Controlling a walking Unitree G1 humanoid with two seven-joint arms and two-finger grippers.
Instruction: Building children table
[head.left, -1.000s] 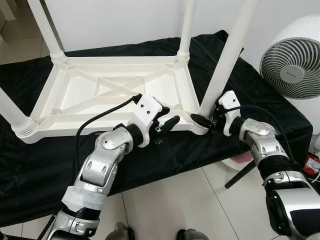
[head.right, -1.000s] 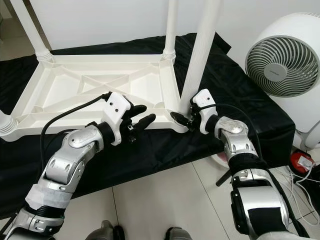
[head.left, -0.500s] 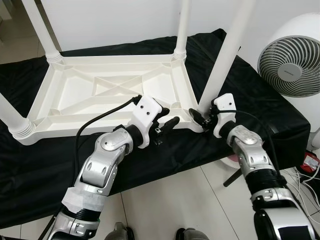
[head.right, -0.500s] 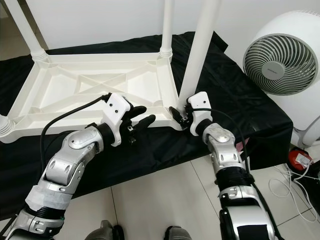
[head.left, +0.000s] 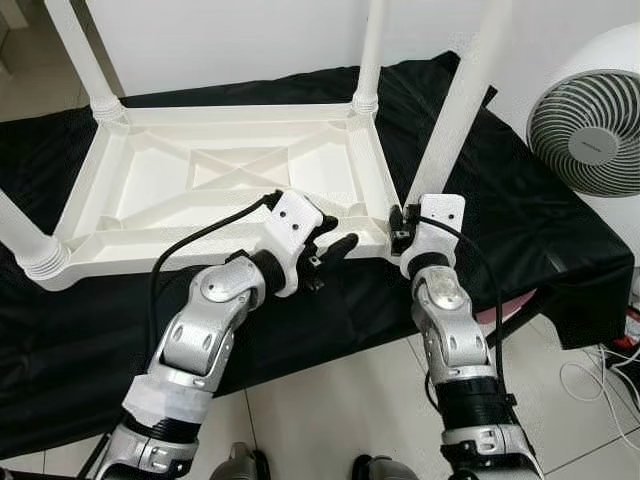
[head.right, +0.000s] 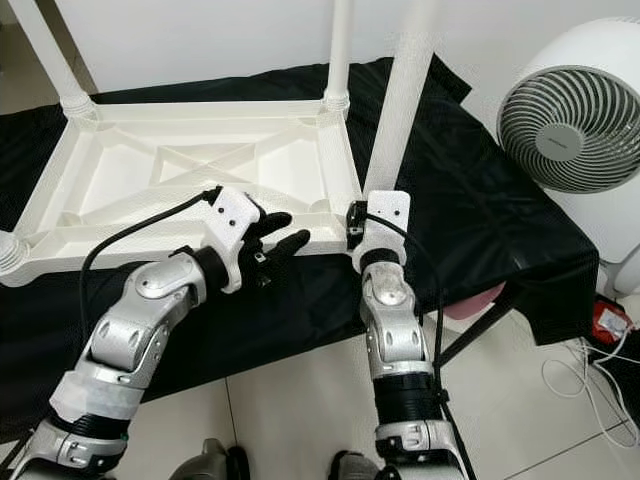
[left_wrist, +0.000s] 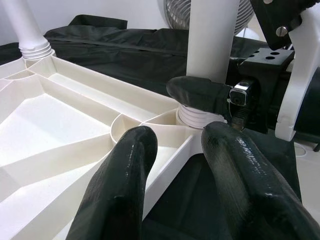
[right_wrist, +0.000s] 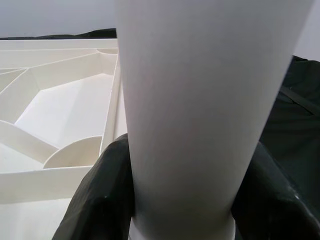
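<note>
**Right gripper clamped on the near-right leg of the upturned table**

The white plastic table (head.left: 215, 180) lies upside down on a black cloth (head.left: 520, 200), which covers a low surface above the tiled floor (head.left: 330, 410). Its legs point upward, one at each corner.

On the left side, the left gripper (head.left: 330, 240) sits at the near edge of the table frame, a little to the left of the near-right corner. Its two black fingers (left_wrist: 125, 185) are spread apart and hold nothing; in the left wrist view one finger lies over the white rim and the other is just outside it, above the cloth (whether they touch the rim, I cannot tell).

Further right, the near-right leg (head.left: 455, 100) stands in its ribbed socket at the corner. The right gripper (head.left: 405, 232) is directly at the base of this leg, and its fingers (right_wrist: 100, 195) are closed around the white tube from both sides, just above the socket. The right forearm comes up almost straight from below.

At the far right stands a white fan (head.left: 590, 140), beside the cloth.
</note>
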